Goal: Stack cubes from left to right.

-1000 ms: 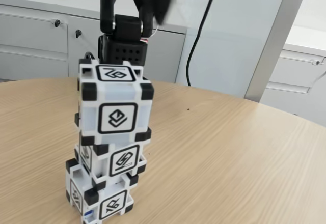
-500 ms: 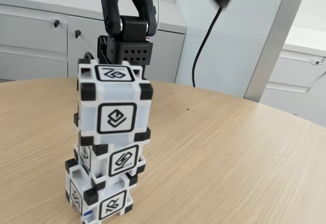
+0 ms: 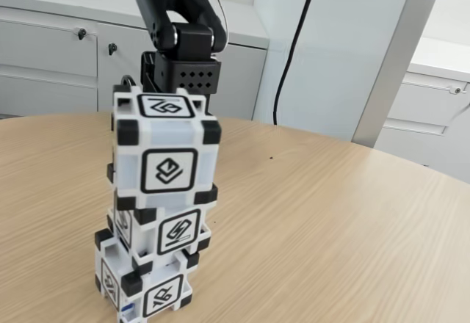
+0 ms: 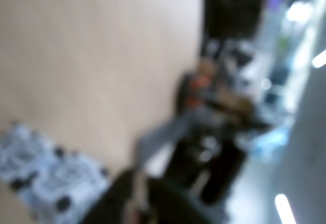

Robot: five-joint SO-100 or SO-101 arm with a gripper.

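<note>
Standing in a three-high tower at the 7 o'clock corner of the fixed view, the cubes rest on the round wooden desk [image 3: 330, 213]: the top cube [image 3: 167, 150] sits slightly askew on the middle cube [image 3: 163, 229], which sits on the bottom cube [image 3: 139, 282]. Behind the tower, toward 12 o'clock, the black arm [image 3: 176, 37] rises clear of it, a black cable [image 3: 290, 59] hanging to its right before grey cabinets [image 3: 51, 59]. The wrist view is badly blurred, with pale cubes at 8 o'clock, so whether the hand is open or closed cannot be told.
</note>
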